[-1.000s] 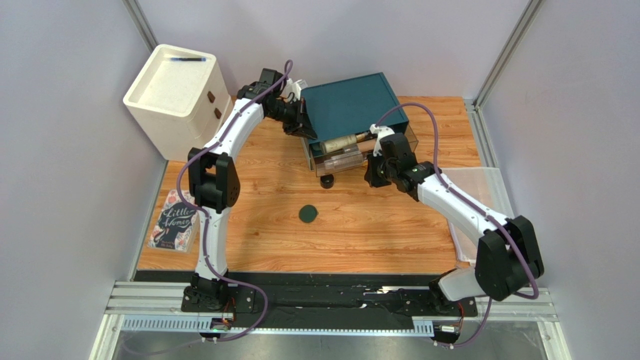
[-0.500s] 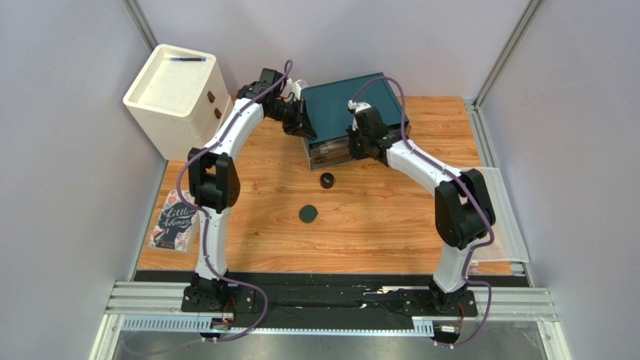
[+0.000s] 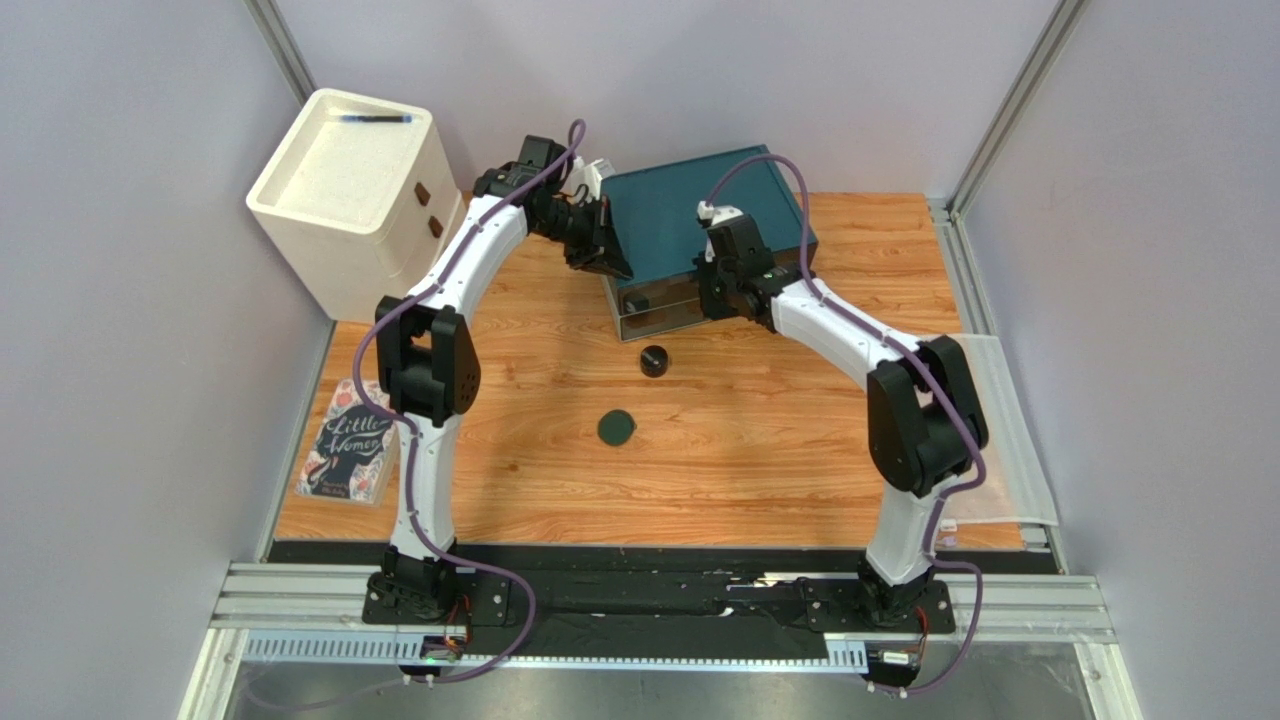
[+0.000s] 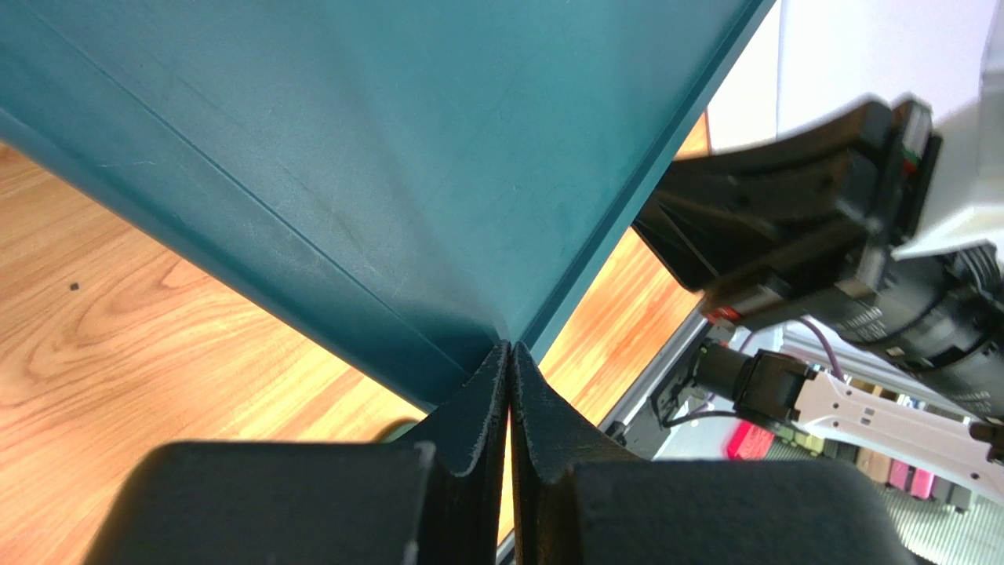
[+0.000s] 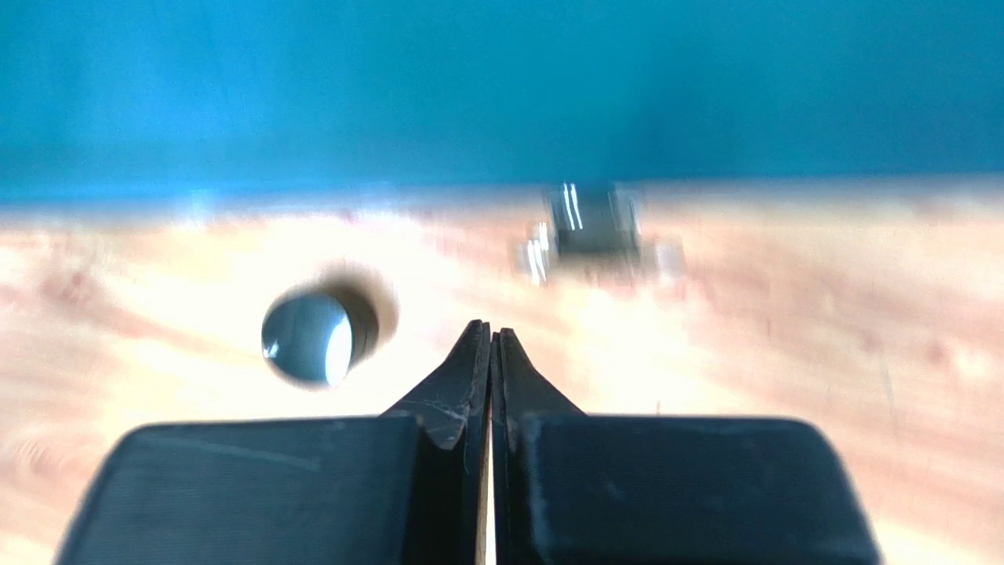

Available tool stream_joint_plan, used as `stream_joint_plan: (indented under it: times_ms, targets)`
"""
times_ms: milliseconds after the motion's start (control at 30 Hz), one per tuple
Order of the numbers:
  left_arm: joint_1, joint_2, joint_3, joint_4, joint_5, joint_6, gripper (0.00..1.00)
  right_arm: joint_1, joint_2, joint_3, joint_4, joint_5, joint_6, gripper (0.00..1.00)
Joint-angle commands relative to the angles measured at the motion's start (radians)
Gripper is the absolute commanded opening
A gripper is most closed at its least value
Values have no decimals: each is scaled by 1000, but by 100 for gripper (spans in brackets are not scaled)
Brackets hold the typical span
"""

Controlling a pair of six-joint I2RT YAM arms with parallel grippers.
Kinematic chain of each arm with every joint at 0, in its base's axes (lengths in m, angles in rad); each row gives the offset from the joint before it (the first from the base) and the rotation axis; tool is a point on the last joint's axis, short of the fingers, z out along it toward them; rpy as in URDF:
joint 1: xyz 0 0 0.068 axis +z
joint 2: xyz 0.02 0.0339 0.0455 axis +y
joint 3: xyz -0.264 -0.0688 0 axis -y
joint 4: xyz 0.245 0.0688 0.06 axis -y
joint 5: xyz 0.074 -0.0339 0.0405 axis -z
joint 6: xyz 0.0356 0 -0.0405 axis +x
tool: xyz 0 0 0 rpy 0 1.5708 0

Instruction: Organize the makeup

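Right gripper (image 5: 491, 336) closed tight, empty, nosing the front of teal box (image 3: 706, 203); left gripper (image 4: 509, 347) pinched together too, holding nothing, at the box's left corner. Black jar (image 3: 654, 360) just before the box, green compact (image 3: 616, 429) farther out. Likely light, rigid, slick: jar across its sides, compact by its thin rim. Open tabletop (image 3: 781, 435) around both.

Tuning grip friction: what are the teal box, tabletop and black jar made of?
Teal box: likely matte plastic; uniform colour, fine scuffs.
Tabletop: wood grain, laminate or veneer, slight sheen.
Black jar: glossy lid reflecting light; plastic or glass, cannot tell.
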Motion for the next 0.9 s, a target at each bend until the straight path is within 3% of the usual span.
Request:
stream_joint_plan:
  times_ms: [0,67,100,167,233,367,500,867]
  targets:
    - [-7,36,-11,-124,-88,36,8,-6,-175,-102,26,-8,116,0]
    - [-7,39,-13,-124,-88,37,8,-29,-224,-177,50,-71,208,7]
    - [-7,39,-13,-123,-85,36,8,-59,-236,-206,69,-127,241,26]
    - [-7,39,-17,-120,-84,36,8,-89,-255,-278,129,-226,362,45]
    - [-7,39,-22,-115,-76,36,8,-127,-268,-328,200,-270,435,73]
    - [-7,31,-43,-103,-75,34,8,-159,-285,-403,241,-252,542,93]
    - [-7,27,-53,-98,-75,33,8,-181,-238,-389,255,-270,584,97]
    - [-7,22,-50,-100,-68,36,8,-228,-68,-381,383,-323,894,84]
